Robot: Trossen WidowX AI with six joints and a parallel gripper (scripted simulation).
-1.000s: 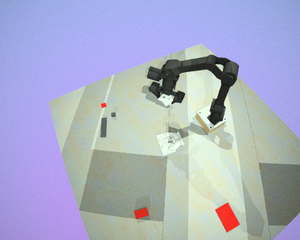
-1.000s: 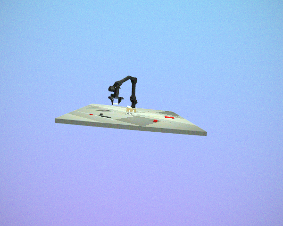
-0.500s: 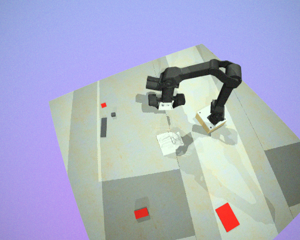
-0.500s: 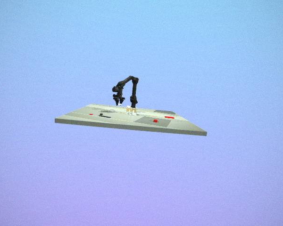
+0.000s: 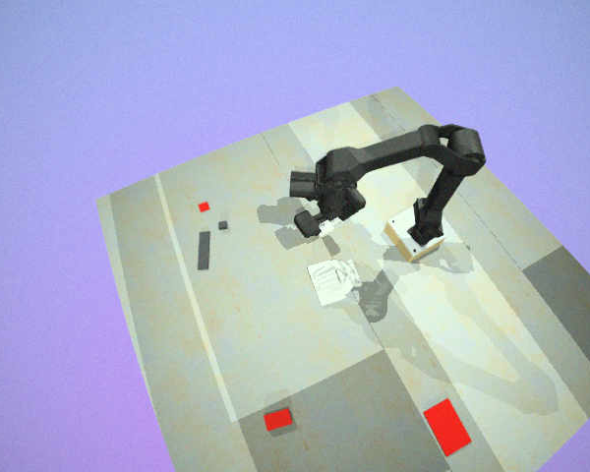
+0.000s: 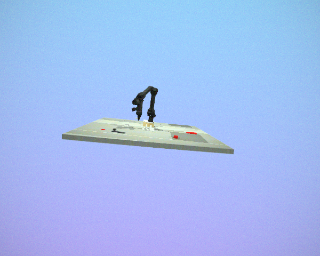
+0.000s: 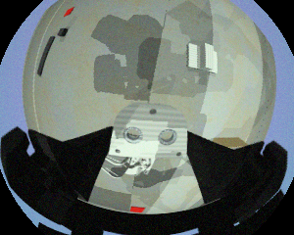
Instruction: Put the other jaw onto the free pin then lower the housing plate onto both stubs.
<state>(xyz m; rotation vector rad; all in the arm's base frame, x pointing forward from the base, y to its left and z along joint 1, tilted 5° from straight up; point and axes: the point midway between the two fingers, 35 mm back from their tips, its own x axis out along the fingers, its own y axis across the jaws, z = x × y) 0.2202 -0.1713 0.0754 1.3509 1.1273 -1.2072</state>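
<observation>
My gripper is shut on the white housing plate. The plate has two round holes and spans the space between the fingers, held above the table. The white base assembly sits on the table, apart from the gripper. In the wrist view the assembly shows beyond the plate, between the fingers. Its dark outlines look like jaws and gears, but I cannot tell how the jaws sit on the pins or whether the teeth mesh.
A ribbed white piece lies on the table. A dark bar, a small dark block and a small red square lie left. Red blocks lie in front. The arm's wooden base stands right.
</observation>
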